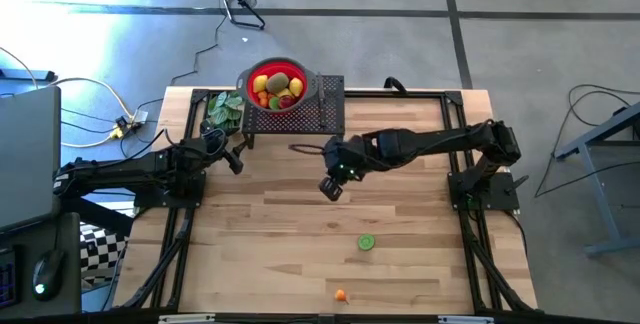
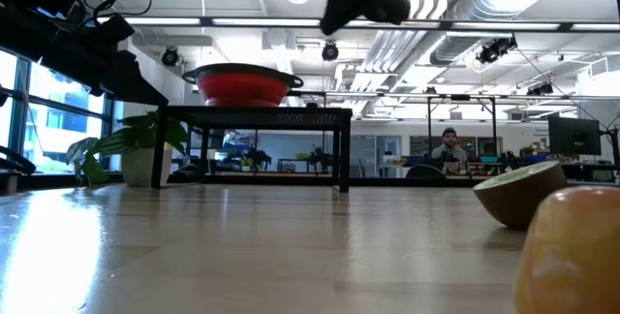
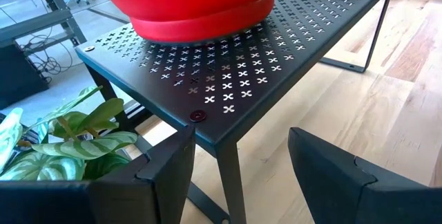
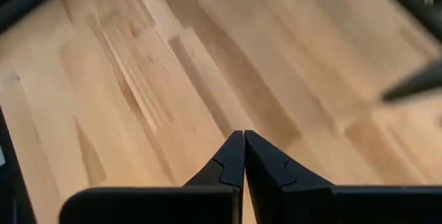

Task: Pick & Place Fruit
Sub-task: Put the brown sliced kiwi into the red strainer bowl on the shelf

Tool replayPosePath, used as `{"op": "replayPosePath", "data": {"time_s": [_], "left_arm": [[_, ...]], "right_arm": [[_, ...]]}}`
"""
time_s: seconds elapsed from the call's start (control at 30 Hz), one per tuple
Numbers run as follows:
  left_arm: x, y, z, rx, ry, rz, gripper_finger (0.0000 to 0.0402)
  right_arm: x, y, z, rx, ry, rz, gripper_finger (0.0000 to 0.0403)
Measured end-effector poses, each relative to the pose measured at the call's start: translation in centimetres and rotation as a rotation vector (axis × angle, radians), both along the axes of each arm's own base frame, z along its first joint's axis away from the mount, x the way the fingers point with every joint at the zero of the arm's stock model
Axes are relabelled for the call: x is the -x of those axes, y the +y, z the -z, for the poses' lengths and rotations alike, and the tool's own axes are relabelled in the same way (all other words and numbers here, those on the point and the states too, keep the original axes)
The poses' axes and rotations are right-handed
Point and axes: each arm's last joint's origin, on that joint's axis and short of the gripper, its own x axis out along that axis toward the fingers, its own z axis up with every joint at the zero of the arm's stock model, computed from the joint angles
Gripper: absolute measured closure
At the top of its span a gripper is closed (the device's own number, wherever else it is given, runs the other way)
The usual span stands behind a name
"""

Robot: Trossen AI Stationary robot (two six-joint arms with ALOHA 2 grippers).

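Right gripper (image 1: pixel 331 188) hangs over mid-surface, jaws pressed together, empty. Left gripper (image 1: pixel 234 158), jaws spread, waits near the red bowl (image 1: pixel 277 83) of fruit (image 1: pixel 277 88). A kiwi half (image 1: pixel 367 242) lies nearer.

Right hand (image 1: pixel 331 187) closed, left hand (image 1: pixel 236 156) parted

Open wooden tabletop (image 1: pixel 260 224) between the arms.
Only a green kiwi half (image 1: pixel 367 243) and small orange fruit piece (image 1: pixel 341 294) dot it; a black perforated metal stand (image 1: pixel 330 109) blocks the far edge.
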Motion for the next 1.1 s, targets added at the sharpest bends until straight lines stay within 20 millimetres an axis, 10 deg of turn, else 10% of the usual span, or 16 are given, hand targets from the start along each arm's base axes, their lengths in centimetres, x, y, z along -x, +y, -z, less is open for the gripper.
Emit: {"op": "replayPosePath", "data": {"time_s": [1.1], "left_arm": [[0.0,0.0,0.0,0.000,0.000,0.000,0.0174]], "right_arm": [[4.2,7.0,1.6,-0.462,0.386,0.472,0.0399]]}}
